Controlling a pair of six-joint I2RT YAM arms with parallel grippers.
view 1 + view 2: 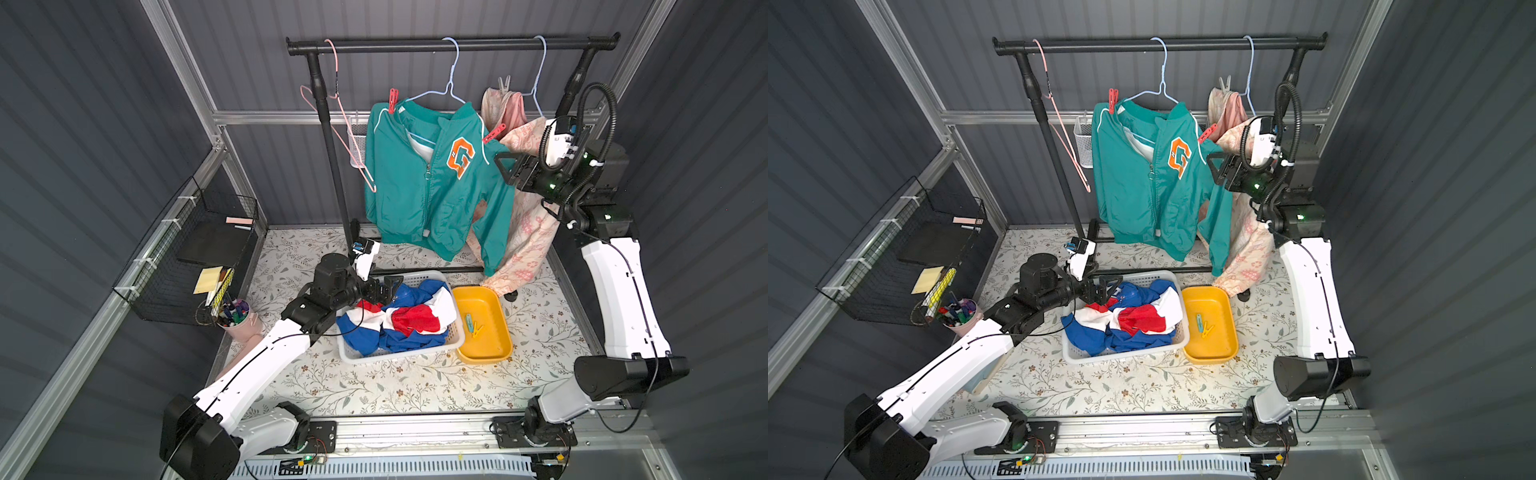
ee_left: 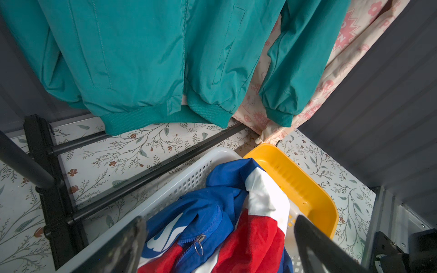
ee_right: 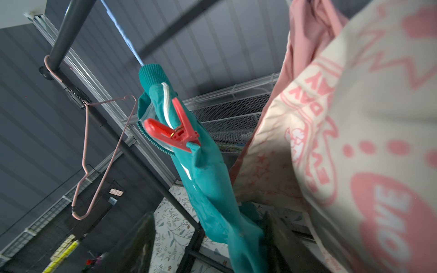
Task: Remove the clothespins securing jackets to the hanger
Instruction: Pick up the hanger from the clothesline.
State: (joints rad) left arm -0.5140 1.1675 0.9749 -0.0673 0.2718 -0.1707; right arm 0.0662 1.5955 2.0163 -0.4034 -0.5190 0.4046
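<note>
Clothespin first: the red clothespin (image 3: 175, 132) I'm after bites the teal jacket (image 1: 407, 195) at its right shoulder, on the pale blue hanger (image 1: 450, 85) under the far rail (image 1: 395, 45). My right claw (image 1: 505, 168) is up just beside it and a little lower. Its jaws are apart, and the teal sleeve runs between the fingers (image 3: 142, 243) in the right wrist view. Nothing is pinched that I can make out, though that view is blurred. I judge this is the approach to the pin, with no grip on it yet.

A second red clothespin (image 1: 392, 101) holds the left shoulder, and a whitish-grey clothespin (image 1: 504, 85) sits atop the cream floral jacket (image 1: 528, 232) further right. The blue, red and white jacket (image 1: 415, 322) is already off, heaped in the white basket (image 1: 459, 328) mid-table (image 1: 374, 386). A teal clothespin (image 1: 468, 321) and a yellow clothespin (image 1: 478, 330) lie in the yellow tray (image 1: 484, 301) just right of the basket. The left claw (image 1: 384, 289) hangs wide open over the basket's far left corner, holding nothing.

Next move, as I read it: bring the right claw clear of the sleeve, line it on the pin's splayed tails, squeeze, then draw it off the shoulder. The cloth could snag.
</note>
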